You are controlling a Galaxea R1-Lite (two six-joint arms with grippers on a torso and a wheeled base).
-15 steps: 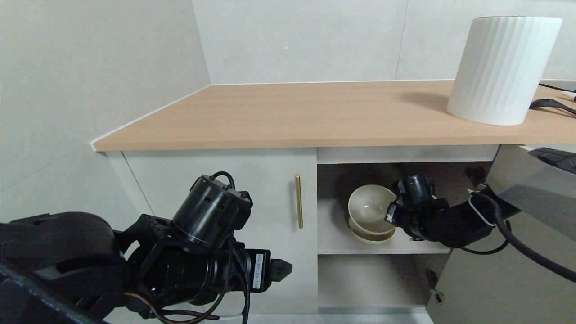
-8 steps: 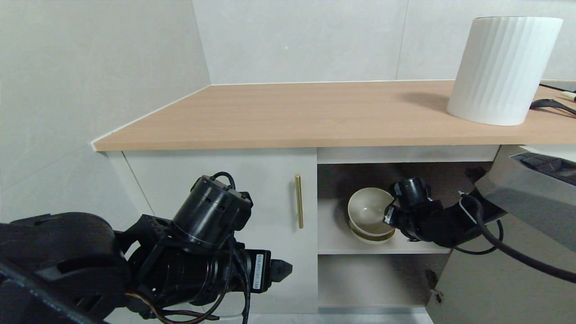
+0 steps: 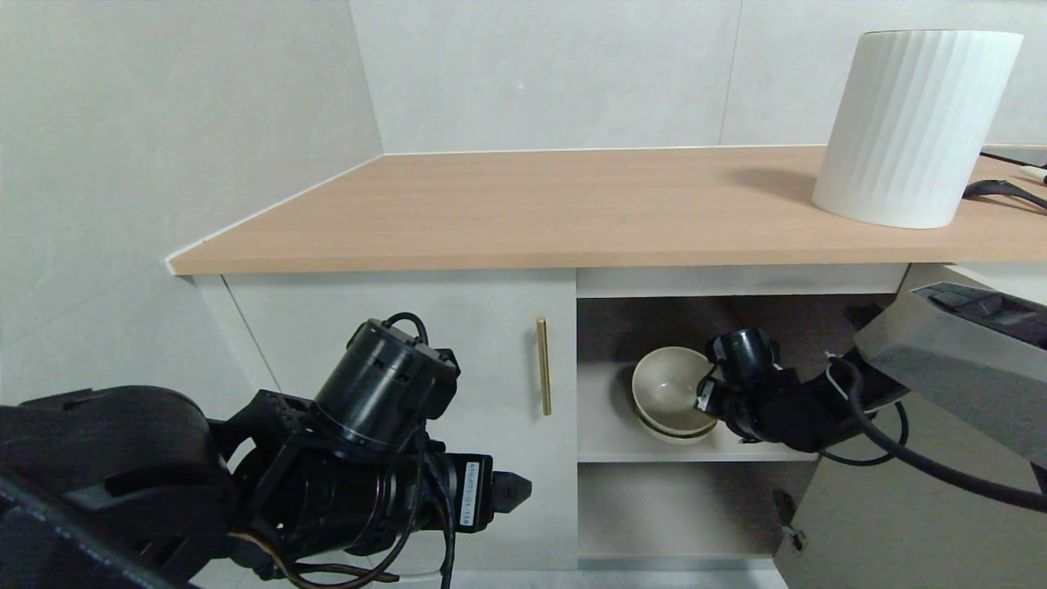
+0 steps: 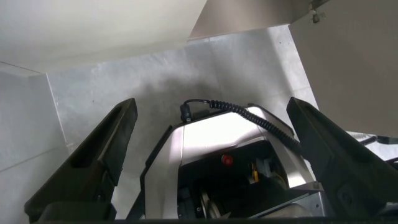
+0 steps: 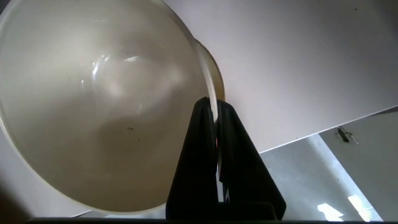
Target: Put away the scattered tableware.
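Cream bowl (image 3: 664, 386) sits tipped on a second dish (image 3: 672, 431) on the cabinet's shelf (image 3: 605, 438), rim pinched by the right end effector (image 5: 216, 113) from its right side. Left end effector (image 4: 211, 149) hangs wide open, well apart, so the release looks like the right arm's job.

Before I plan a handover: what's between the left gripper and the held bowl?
Head view: the closed door and its brass handle, between left gripper and held bowl.

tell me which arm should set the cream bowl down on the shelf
Right. The right gripper is shut on the rim of the glossy cream bowl, tilted over a second bowl on the white cabinet shelf. The left gripper is open, empty, low before the closed door.
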